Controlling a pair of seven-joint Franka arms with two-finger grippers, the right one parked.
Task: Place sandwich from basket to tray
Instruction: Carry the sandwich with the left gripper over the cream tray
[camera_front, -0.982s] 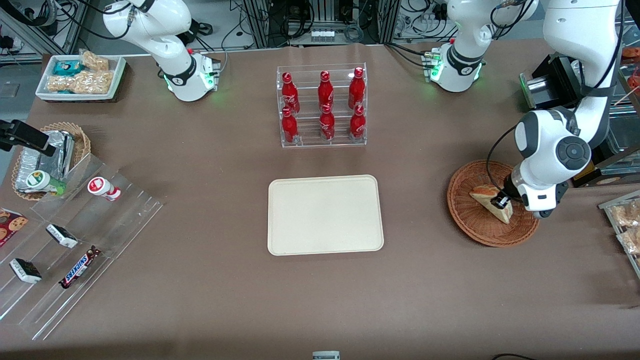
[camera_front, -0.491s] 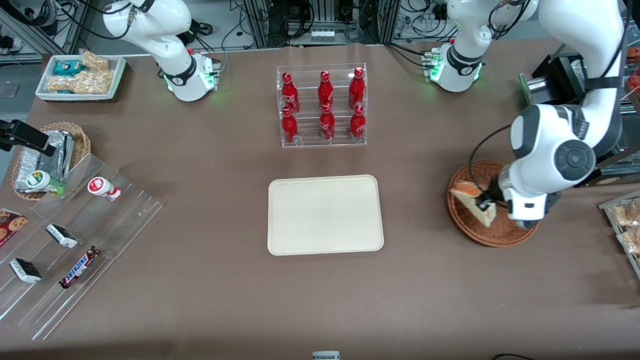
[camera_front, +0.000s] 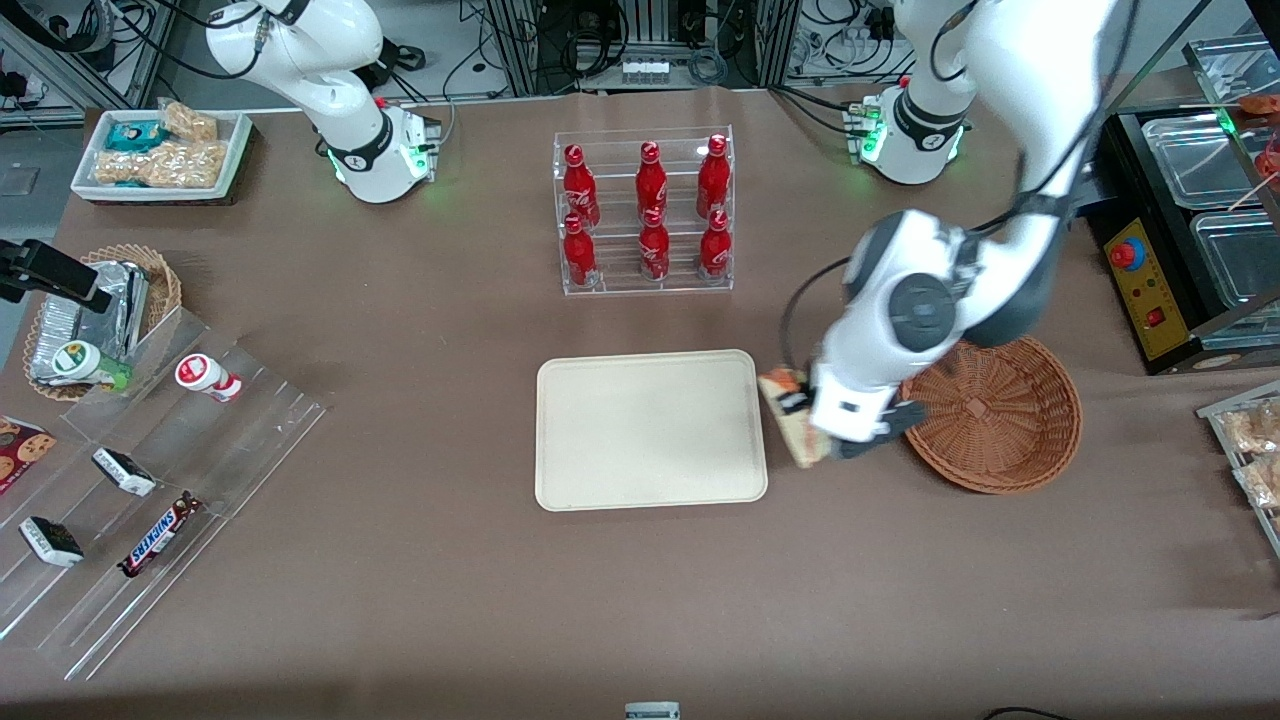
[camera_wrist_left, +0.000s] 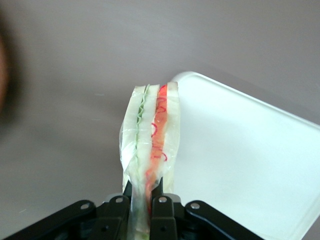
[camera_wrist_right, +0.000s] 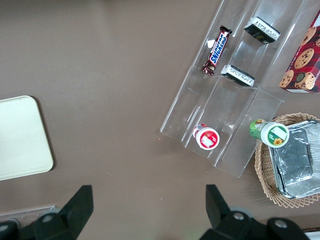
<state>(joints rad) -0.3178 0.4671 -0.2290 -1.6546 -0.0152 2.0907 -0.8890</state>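
Brown paper covers the surface (camera_front: 400, 600). Cream tray (camera_front: 650, 430) lies bare; wicker basket (camera_front: 1000, 420) sits partly hidden under the arm. Between them, the tool (camera_front: 800, 405) pinches the sandwich (camera_front: 790, 425) aloft just beside the tray's rim, its far end in plain view.

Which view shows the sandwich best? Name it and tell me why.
The left wrist view: the sandwich fills the middle, its red and green filling layers plain, gripped by the pincer. The front view shows most of it, beside the tray, partly covered by the arm. The right wrist view does not show it.
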